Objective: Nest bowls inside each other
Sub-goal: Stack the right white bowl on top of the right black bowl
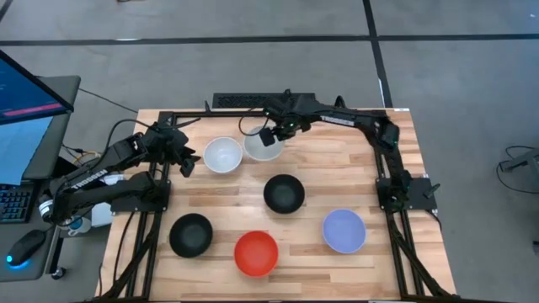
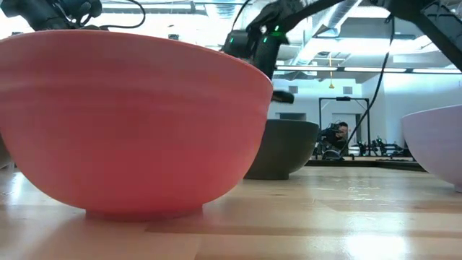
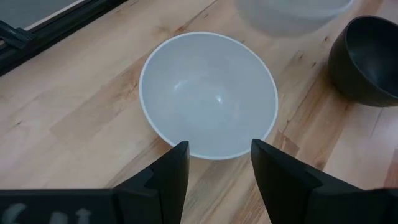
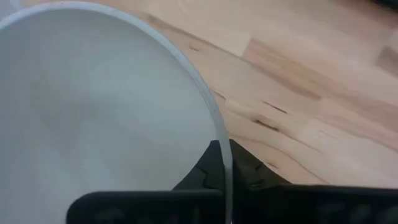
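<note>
Six bowls are on the wooden table. My right gripper is shut on a white bowl at the far middle. A second white bowl stands upright on its base just left of it. My left gripper is open and empty at this bowl's left side, its fingers short of the rim. Farther forward stand a black bowl, another black bowl, a red bowl and a pale blue-lavender bowl. My right gripper pinches the white bowl's rim, one finger inside the bowl and one outside. The fingers come from above, slanting down from the far side. The bowl's mouth faces up. It seems raised a little off the table in the left wrist view.
The low view is filled by the red bowl, with a black bowl behind it and the lavender bowl at the right. A person sits far back in the room. A monitor and keyboard stand left of the table.
</note>
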Robot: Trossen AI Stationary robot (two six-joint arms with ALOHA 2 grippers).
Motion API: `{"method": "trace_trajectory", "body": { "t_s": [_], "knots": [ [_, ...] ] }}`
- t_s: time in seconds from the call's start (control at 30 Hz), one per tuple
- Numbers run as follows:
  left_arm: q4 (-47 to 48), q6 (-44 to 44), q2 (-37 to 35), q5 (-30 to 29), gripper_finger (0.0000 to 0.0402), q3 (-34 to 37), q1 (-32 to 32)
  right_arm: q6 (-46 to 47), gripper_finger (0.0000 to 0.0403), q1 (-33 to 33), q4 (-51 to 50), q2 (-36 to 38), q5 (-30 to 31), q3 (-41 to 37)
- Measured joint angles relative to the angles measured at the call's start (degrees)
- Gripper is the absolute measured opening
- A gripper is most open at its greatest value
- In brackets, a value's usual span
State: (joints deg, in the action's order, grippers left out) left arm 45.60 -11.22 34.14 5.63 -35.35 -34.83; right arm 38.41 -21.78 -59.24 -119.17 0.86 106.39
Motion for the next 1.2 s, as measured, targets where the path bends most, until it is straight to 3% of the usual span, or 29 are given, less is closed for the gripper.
{"method": "trace_trajectory", "body": {
  "t_s": [0.13, 0.3, 0.6, 0.87, 1.2],
  "knots": [
    [0.0, 0.0, 0.0, 0.0, 0.0165, 0.0, 0.0, -1.3, 0.0027, 0.6, -4.9, 4.0, 0.8, 0.0],
    [0.0, -0.3, 0.0, -0.5, 0.0165, 0.0, 0.0, -1.8, 0.0016, 3.3, -5.3, 7.3, 0.9, -1.6],
    [0.2, -0.6, 0.0, -1.6, 0.0165, 0.0, 0.0, 2.4, 0.0033, 11.6, -3.3, 15.1, 1.0, -12.8],
    [0.2, -0.9, 0.0, -1.8, 0.0165, 0.0, 0.0, 10.0, 0.0019, 16.3, 7.3, 24.5, 1.6, -26.7],
    [0.2, -1.1, 0.0, -2.0, 0.0165, 0.0, 0.0, 15.2, 0.0029, 21.8, 12.8, 25.2, 1.0, -33.6]
  ]
}}
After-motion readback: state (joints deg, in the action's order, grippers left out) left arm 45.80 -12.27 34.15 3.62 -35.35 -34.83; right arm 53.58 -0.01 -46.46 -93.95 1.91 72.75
